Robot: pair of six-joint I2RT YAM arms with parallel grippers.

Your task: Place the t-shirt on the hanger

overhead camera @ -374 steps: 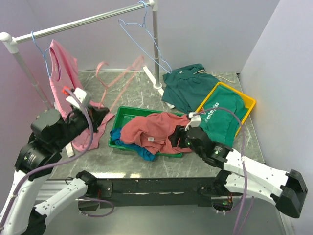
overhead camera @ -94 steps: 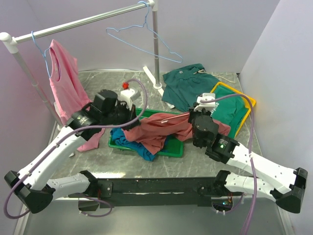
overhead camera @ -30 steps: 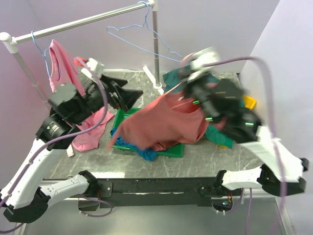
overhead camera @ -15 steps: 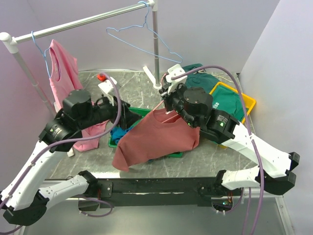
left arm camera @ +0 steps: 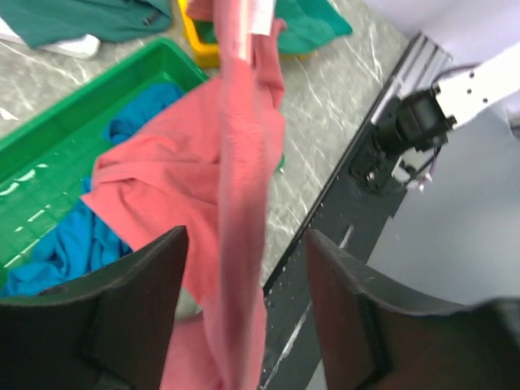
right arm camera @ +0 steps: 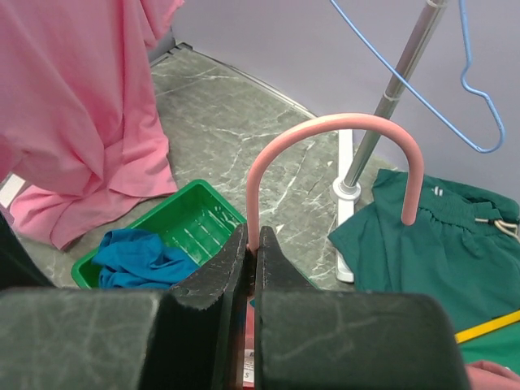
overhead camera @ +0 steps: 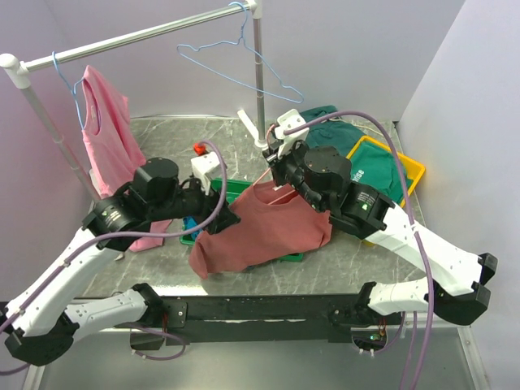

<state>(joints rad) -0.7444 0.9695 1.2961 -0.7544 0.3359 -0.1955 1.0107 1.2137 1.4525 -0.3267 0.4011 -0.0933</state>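
The salmon-red t-shirt (overhead camera: 268, 229) hangs off the coral-pink hanger (right arm camera: 333, 123) above the table, its lower part draping over the green tray. My right gripper (overhead camera: 280, 183) (right arm camera: 253, 237) is shut on the hanger's stem just below the hook. At the shirt's left edge is my left gripper (overhead camera: 221, 221) (left arm camera: 245, 237), open. A hanging fold of the t-shirt (left arm camera: 240, 146) runs between its fingers (left arm camera: 138, 309) and stays clear of the right one. A white tag (left arm camera: 260, 12) shows at the top of the fold.
The green tray (overhead camera: 244, 188) (left arm camera: 97, 106) holds a blue garment (left arm camera: 49, 252) (right arm camera: 138, 248). Dark green clothes (overhead camera: 325, 122) and a yellow tray (overhead camera: 402, 166) lie at the right. The rack pole (overhead camera: 258, 73) stands behind, with a blue wire hanger (overhead camera: 236, 57) and a pink shirt (overhead camera: 110, 138).
My left gripper has moved right and nearer, onto the shirt's left edge, and its jaws have opened. The right arm came up from lower down and now holds the hanger still.
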